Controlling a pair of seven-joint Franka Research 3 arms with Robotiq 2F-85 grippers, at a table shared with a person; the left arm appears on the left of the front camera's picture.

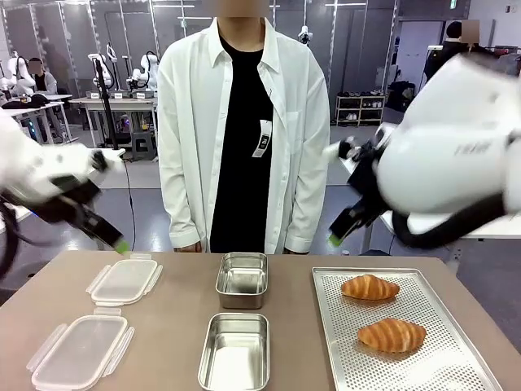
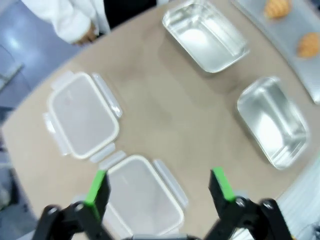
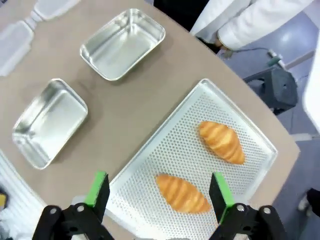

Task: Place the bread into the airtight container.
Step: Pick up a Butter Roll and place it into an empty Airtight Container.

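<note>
Two golden breads lie on a perforated metal tray at the right. Two open steel containers stand in the table's middle. Their clear lids lie at the left. My right gripper hovers high over the tray's far left corner. In the right wrist view it is open and empty, with the breads far below. My left gripper hangs above the far lid; in the left wrist view it is open and empty over the lids.
A person in a white shirt stands at the far edge behind the containers, hands down by the table edge. Bare tabletop lies between the lids and the containers, and between the containers and the tray.
</note>
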